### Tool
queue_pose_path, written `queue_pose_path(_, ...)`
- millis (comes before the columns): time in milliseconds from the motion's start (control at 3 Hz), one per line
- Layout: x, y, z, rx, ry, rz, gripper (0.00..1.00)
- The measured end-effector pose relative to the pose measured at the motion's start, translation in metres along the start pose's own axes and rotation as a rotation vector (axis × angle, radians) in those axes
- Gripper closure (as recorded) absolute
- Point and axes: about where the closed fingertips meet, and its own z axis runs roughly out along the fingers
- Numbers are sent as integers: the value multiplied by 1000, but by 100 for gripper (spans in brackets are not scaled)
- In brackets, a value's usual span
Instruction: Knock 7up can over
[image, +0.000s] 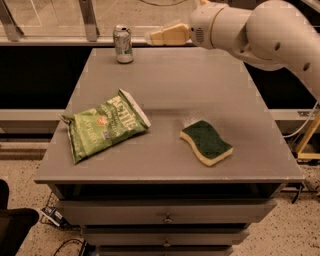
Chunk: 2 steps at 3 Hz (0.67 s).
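Note:
The 7up can is a small silver-grey can with green markings. It stands upright at the far left edge of the grey table. My gripper is cream-coloured and hangs at the end of the white arm reaching in from the upper right. It points left at about the height of the can's top, a short gap to the can's right, not touching it.
A flat green chip bag lies on the table's front left. A green and yellow sponge lies front right. Drawers sit under the tabletop. A railing runs behind the table.

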Motion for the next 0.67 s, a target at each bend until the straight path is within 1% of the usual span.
queue_pose_path(333, 5, -4, 50, 25, -77, 41, 0)
queue_pose_path(667, 11, -4, 89, 36, -129, 71, 0)
